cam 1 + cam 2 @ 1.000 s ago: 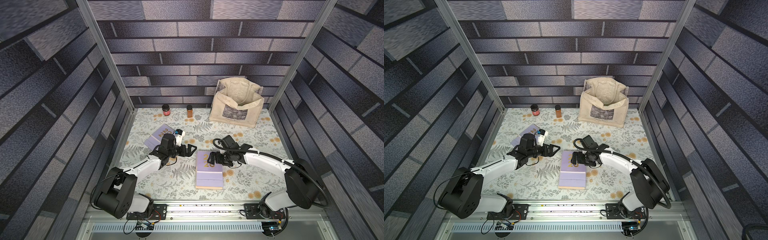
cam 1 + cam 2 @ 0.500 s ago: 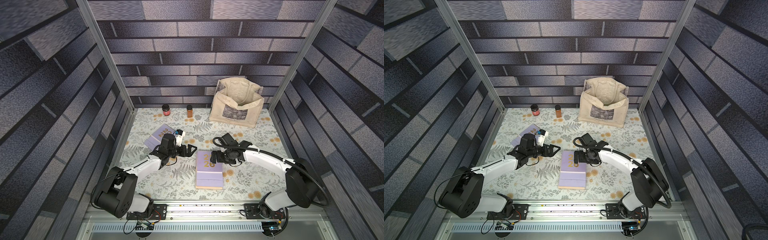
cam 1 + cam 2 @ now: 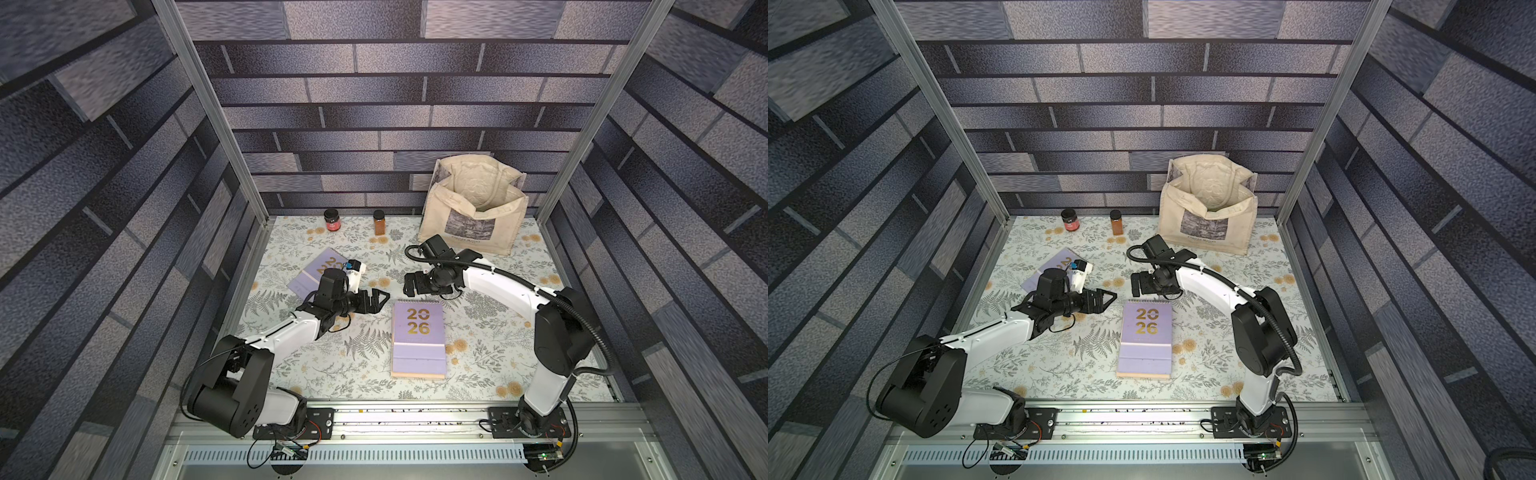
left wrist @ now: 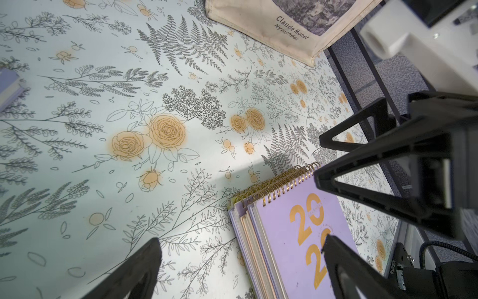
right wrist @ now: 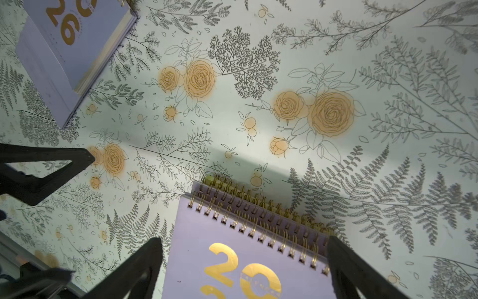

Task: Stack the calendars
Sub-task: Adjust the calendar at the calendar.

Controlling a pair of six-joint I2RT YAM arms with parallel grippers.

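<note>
The left claw hangs over the table with its jaws spread wide and nothing between them. It sits just to the left of the far end of the stack of calendars. The right claw is also wide open and empty. It hovers just beyond the stack's ringed edge, close to the left claw but not touching it.

The stack lies flat near the middle of the flowered table cover, between the two arms, with its gold rings toward the back wall. Its top cover is lilac with a gold "2026". In the left wrist view, yellow-green and peach edges show under the top one.

One more lilac calendar lies alone at the far left, well apart from the stack and partly hidden by the left arm's wrist. A cream bag stands at the far right, and two small jars stand by the back wall.
</note>
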